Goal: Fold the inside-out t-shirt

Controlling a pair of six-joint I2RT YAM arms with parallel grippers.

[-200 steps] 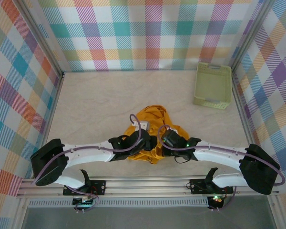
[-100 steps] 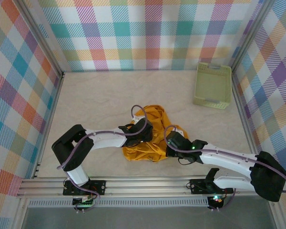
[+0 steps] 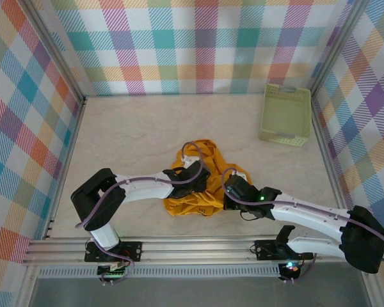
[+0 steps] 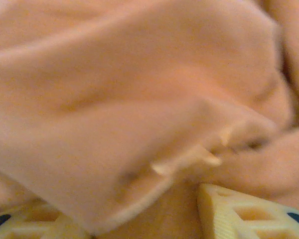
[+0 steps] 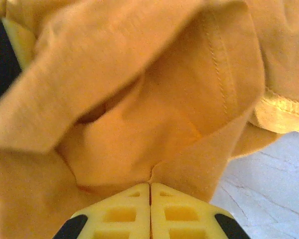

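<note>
The inside-out t-shirt (image 3: 193,203) lies crumpled in a mustard-yellow heap at the table's middle front. My left gripper (image 3: 195,171) reaches over its far left part. In the left wrist view its yellow fingers (image 4: 239,214) stand apart with blurred t-shirt cloth (image 4: 139,74) lying between and over them, so the left gripper (image 4: 132,209) is open. My right gripper (image 3: 230,192) sits at the heap's right edge. In the right wrist view the right gripper (image 5: 150,185) is shut, pinching a fold of the t-shirt (image 5: 139,109) at its tips. A stitched hem (image 5: 284,104) shows at the right.
A pale green basket (image 3: 285,115) stands at the back right, apart from the heap. The marbled table (image 3: 128,134) lies bare to the left and behind the shirt. Plaid walls close in the back and both sides.
The left arm has folded its elbow in and its gripper has come down lower over the shirt. The right gripper has shifted slightly right, still pinching cloth.
</note>
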